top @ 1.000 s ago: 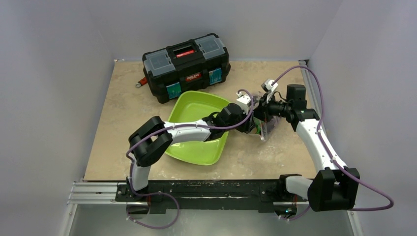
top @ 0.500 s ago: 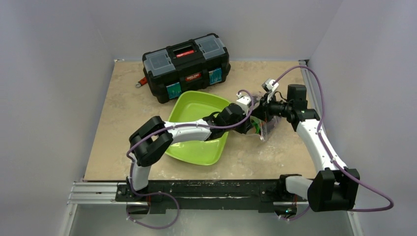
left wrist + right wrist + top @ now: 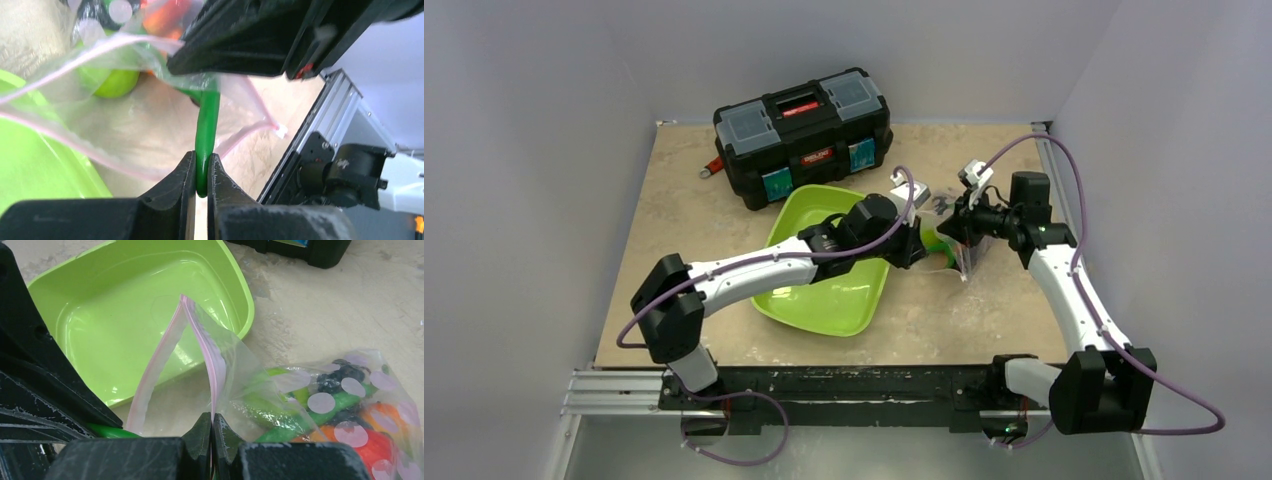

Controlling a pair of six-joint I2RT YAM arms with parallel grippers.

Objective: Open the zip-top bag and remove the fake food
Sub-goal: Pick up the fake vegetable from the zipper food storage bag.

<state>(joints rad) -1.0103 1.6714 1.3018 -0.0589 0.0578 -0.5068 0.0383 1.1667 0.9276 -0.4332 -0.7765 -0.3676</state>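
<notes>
— Plastic first: where does the zip-top bag (image 3: 240, 375) lie?
— On the table (image 3: 684, 230), just beside the right rim of the lime-green tray (image 3: 125, 315), with its mouth gaping toward the tray. The pink zip strip (image 3: 214, 360) is parted into two lips.
— And the fake food (image 3: 345, 425)?
— Mostly inside, bunched at the closed end under the bag's pale printed dots: a lime (image 3: 112, 82), dark berries (image 3: 337, 377), an orange-red piece (image 3: 375, 442). One green bean pod (image 3: 207, 125) reaches out through the mouth.
— What has hold of it?
— The left gripper (image 3: 201, 172). Its jaws are pressed together on the pod's lower end, and its arm stretches across the tray.
— The right gripper (image 3: 212, 427)?
— Jaws pinched on one lip of the bag, right at the pink strip, holding that lip up off the table.
— How close are the two?
— Near. In the left wrist view the right gripper's dark fingers sit just above the pod's upper end.
— Anything farther out?
— A black toolbox (image 3: 804, 135) stands near the table's far edge, behind the tray and well apart from the bag. Something small and red lies by its left end, too small to tell what
</notes>
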